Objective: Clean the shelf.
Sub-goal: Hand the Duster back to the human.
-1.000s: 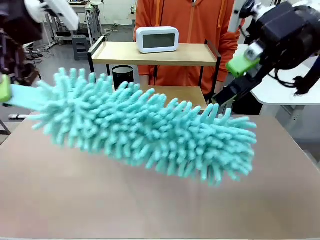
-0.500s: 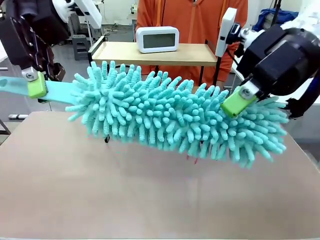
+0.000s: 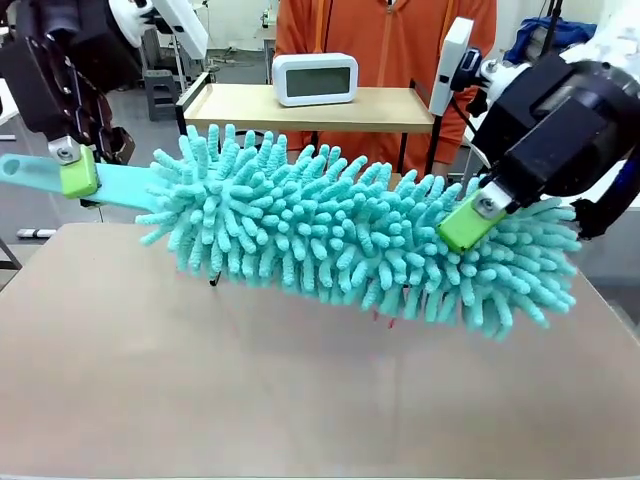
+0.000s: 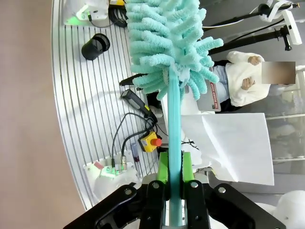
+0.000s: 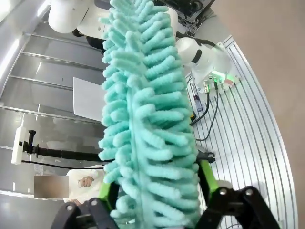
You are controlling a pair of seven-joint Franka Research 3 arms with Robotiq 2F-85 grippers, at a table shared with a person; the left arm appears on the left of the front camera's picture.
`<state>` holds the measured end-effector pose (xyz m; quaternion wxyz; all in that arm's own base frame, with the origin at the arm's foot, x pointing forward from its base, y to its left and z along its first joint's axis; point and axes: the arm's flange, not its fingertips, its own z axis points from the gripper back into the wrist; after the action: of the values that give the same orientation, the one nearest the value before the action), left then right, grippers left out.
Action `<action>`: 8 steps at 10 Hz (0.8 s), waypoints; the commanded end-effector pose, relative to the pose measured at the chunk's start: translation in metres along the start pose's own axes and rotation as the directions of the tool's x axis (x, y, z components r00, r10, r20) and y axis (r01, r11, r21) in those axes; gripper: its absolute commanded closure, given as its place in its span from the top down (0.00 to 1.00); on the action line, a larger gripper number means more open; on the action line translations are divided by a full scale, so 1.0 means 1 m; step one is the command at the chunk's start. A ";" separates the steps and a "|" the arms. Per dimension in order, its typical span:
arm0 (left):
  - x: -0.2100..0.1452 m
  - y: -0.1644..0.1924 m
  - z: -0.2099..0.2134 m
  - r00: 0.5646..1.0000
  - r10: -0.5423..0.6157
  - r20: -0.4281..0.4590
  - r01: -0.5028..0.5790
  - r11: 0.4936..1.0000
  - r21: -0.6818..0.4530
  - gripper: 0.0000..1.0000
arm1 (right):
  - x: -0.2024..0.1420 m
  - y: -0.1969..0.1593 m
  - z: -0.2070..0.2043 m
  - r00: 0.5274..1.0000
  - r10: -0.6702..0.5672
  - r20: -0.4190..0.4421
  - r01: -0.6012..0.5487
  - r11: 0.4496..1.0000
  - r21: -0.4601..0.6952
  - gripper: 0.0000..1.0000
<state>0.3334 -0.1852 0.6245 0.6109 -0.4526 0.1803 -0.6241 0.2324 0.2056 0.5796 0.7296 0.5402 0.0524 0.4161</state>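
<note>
No readable writing on any object. Teal chenille duster (image 3: 350,240) held level above brown tabletop (image 3: 300,400), clear air beneath, tabletop bare toward near edge. Left gripper (image 3: 75,172) pinched tight on flat teal handle (image 4: 174,138), arm descending from upper left. Right gripper (image 3: 468,220) clamped around fluffy head near tip, arm angled in from upper right. Shelf (image 3: 320,108) behind duster at far edge, white digital clock (image 3: 314,78) on top board. Person in orange jacket (image 3: 385,40) just beyond shelf.
</note>
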 end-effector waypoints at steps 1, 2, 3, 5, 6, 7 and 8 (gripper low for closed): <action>0.003 -0.005 0.005 1.000 0.006 0.010 -0.006 1.000 -0.003 0.12 | -0.003 0.000 0.002 0.999 0.047 -0.011 -0.047 0.999 0.003 0.09; 0.003 -0.005 0.006 1.000 0.006 0.009 -0.006 1.000 -0.002 0.12 | -0.003 0.000 0.002 0.999 0.048 -0.012 -0.047 0.999 0.003 0.00; 0.003 -0.005 0.006 1.000 0.005 0.012 -0.005 1.000 0.001 0.12 | -0.003 0.000 0.002 0.998 0.046 -0.031 -0.045 0.999 0.023 0.00; 0.003 -0.005 0.005 1.000 0.006 0.014 -0.006 1.000 0.004 0.12 | -0.004 0.000 0.004 0.999 0.046 -0.023 -0.046 0.999 0.019 0.05; 0.002 -0.005 0.005 1.000 0.006 0.013 -0.006 1.000 0.006 0.12 | -0.004 0.001 0.004 0.998 0.050 -0.023 -0.050 0.999 0.015 0.00; 0.002 -0.006 0.005 1.000 0.004 0.015 -0.004 1.000 0.012 0.12 | -0.004 0.000 0.004 0.998 0.046 -0.038 -0.045 0.999 0.028 0.00; 0.002 -0.006 0.006 1.000 0.003 0.018 -0.004 1.000 0.012 0.12 | -0.004 0.000 0.004 0.998 0.044 -0.040 -0.043 0.999 0.025 0.00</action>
<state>0.3346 -0.1855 0.6245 0.6137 -0.4515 0.1764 -0.6232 0.2296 0.2048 0.5799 0.7211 0.5438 0.0571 0.4255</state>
